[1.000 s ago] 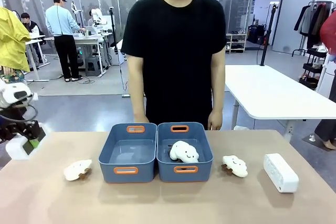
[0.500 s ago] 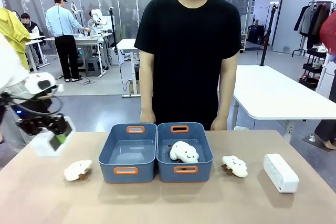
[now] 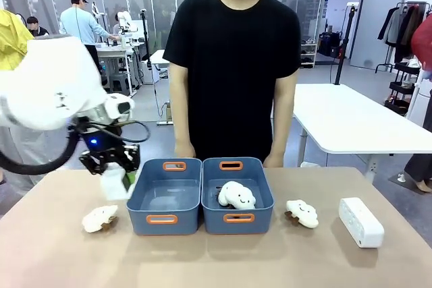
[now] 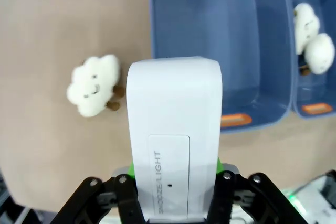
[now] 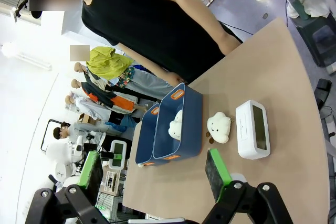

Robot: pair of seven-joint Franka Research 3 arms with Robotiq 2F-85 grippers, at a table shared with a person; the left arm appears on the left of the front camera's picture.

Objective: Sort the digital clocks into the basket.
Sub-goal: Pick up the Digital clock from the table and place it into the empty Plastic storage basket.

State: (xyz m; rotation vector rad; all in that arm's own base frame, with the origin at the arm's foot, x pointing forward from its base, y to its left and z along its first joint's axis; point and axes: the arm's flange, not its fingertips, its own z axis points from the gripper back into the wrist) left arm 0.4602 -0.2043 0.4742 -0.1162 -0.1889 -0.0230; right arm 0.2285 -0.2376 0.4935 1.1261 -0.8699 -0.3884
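Digital clock (image 3: 116, 181), one of two, hung clamped in the left jaws above the surface (image 3: 54, 254), just beside the outer wall of the empty blue basket (image 3: 143, 215). The step in hand looked like the carry-over. Next, it needed to clear the rim, come over the bin's floor and be let go. The other clock (image 3: 361, 221) lay far right on the surface. The right jaws stood spread, grasping nothing.

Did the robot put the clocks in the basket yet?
Not yet: neither blue bin holds a clock; the right bin has a cloud plush. In hand: the left gripper is shut on one clock beside the empty left bin. Left: drop it in, then fetch the second clock lying off to the right.
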